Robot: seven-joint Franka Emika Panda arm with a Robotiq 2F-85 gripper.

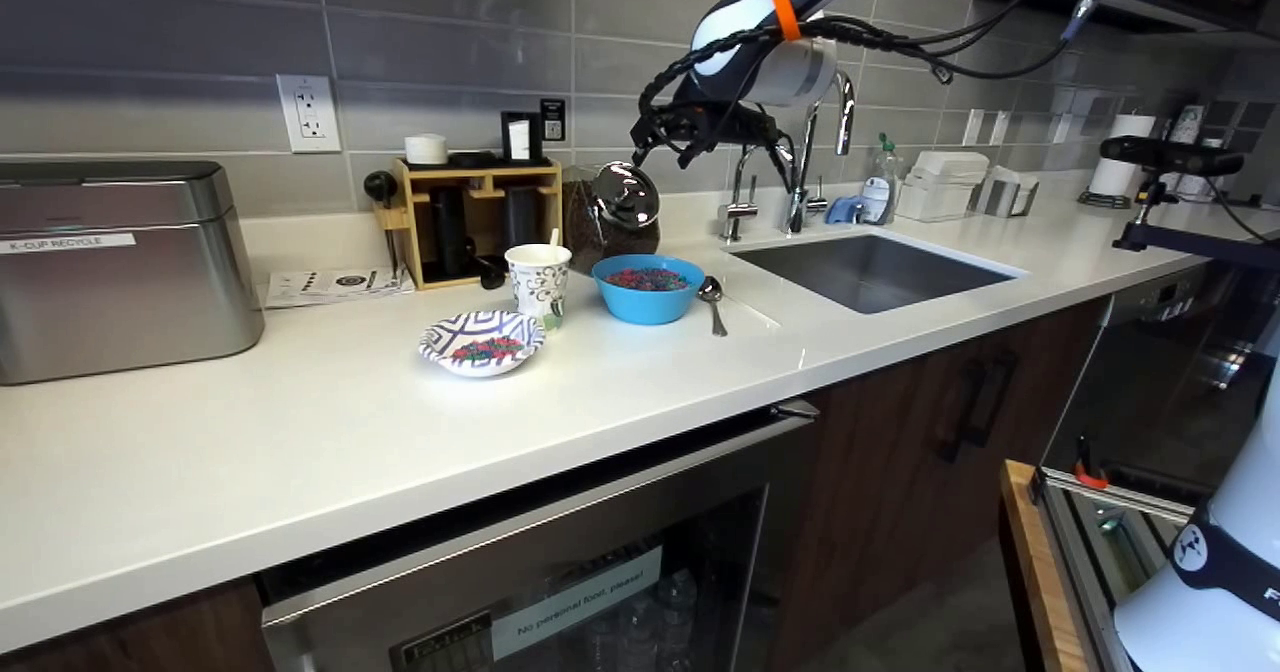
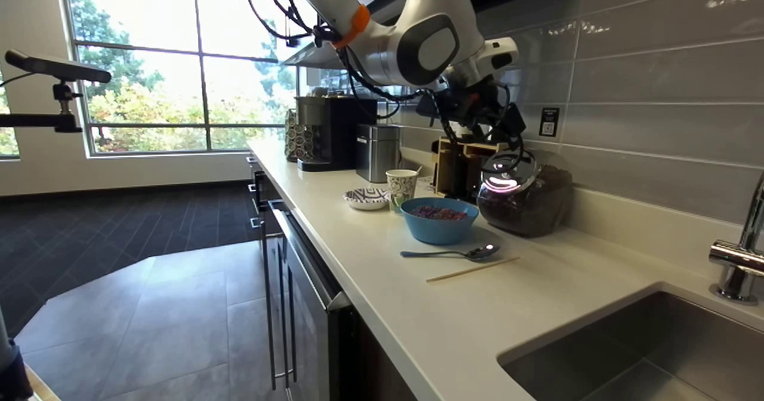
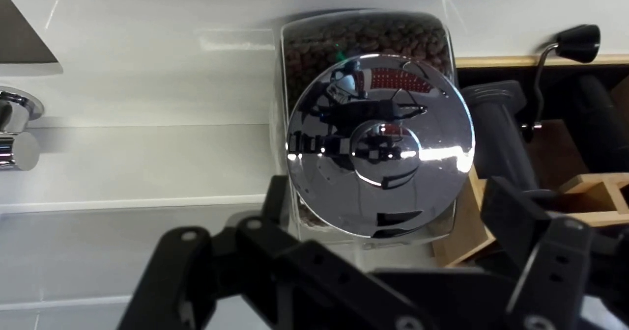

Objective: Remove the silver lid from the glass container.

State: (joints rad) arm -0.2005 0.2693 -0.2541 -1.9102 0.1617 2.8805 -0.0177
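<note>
Standing at the far left in an exterior view, a steel recycling bin [image 1: 130, 282] occupies the worktop [image 1: 300, 432]. Left of centre come a wooden organizer [image 1: 484, 184] at the back, then, nearer the front, a patterned dish [image 1: 445, 336] and a paper cup [image 1: 538, 282]. At upper centre, the silver lid [image 1: 626, 195] sits tilted on the glass jar [image 1: 590, 222], whose coffee beans [image 3: 408, 40] show plainly in the wrist view. The blue bowl [image 1: 645, 305] stands in front of the jar. The gripper [image 1: 663, 155] hangs just above the lid, fingers [image 3: 511, 217] spread wide; in the wrist view they flank the lid's lower part, though whether they touch it I cannot tell. Right of centre come a metal spoon [image 1: 714, 307] and the sink [image 1: 870, 267], with a soap bottle [image 1: 876, 197] behind.
</note>
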